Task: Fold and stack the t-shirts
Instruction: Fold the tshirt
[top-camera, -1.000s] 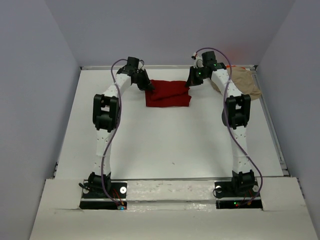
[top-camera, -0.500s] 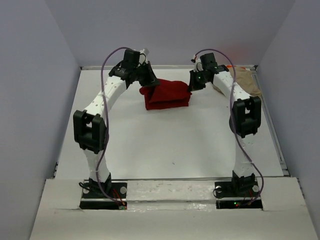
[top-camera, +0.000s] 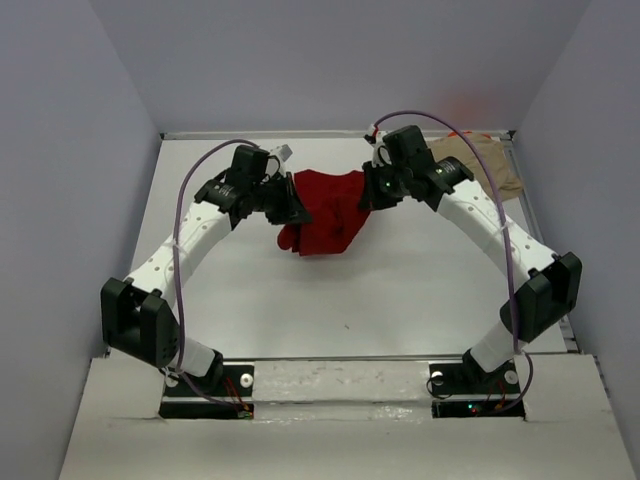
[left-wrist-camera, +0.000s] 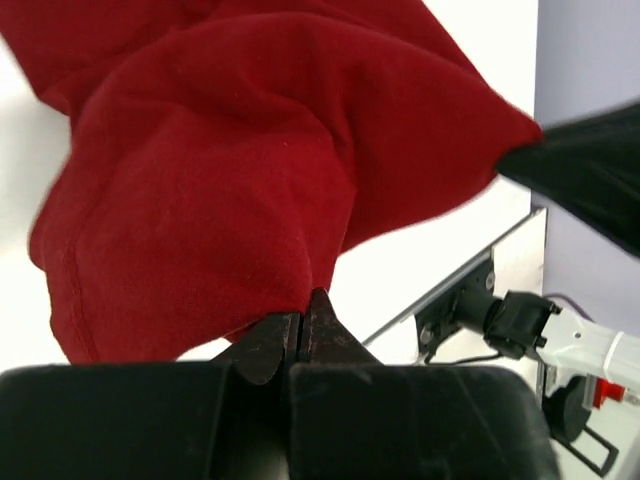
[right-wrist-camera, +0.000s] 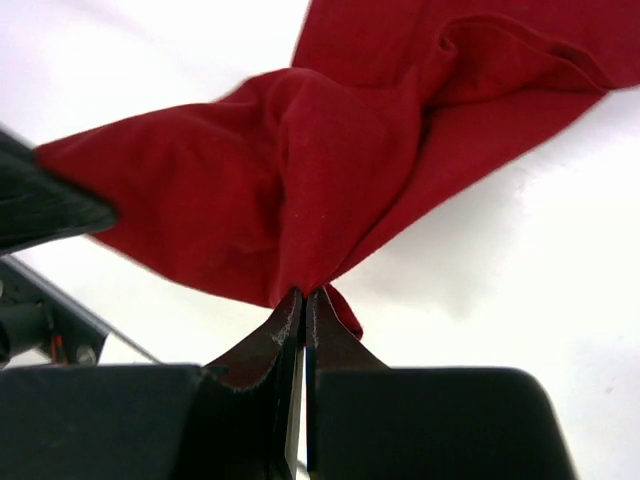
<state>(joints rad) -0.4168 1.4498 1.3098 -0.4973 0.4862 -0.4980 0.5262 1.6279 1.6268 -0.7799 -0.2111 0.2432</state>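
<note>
The dark red t-shirt (top-camera: 325, 212) is bunched up at the far middle of the table (top-camera: 400, 290), strung between my two arms. My left pincer (top-camera: 291, 208) is clamped tight on the shirt's left edge. On the left wrist camera its tips are pressed together, with a pinch of red cloth coming out between them and the rest billowing away in loose folds. My right pincer (top-camera: 373, 190) is likewise closed to a sliver on the shirt's right edge, the fabric gathered into a twisted bunch right at its tips. Between the two grips the cloth sags toward the near side; I cannot tell whether its lowest fold touches the table. The tan t-shirt (top-camera: 497, 165) lies crumpled at the far right corner, beyond the right arm and apart from the red one.
</note>
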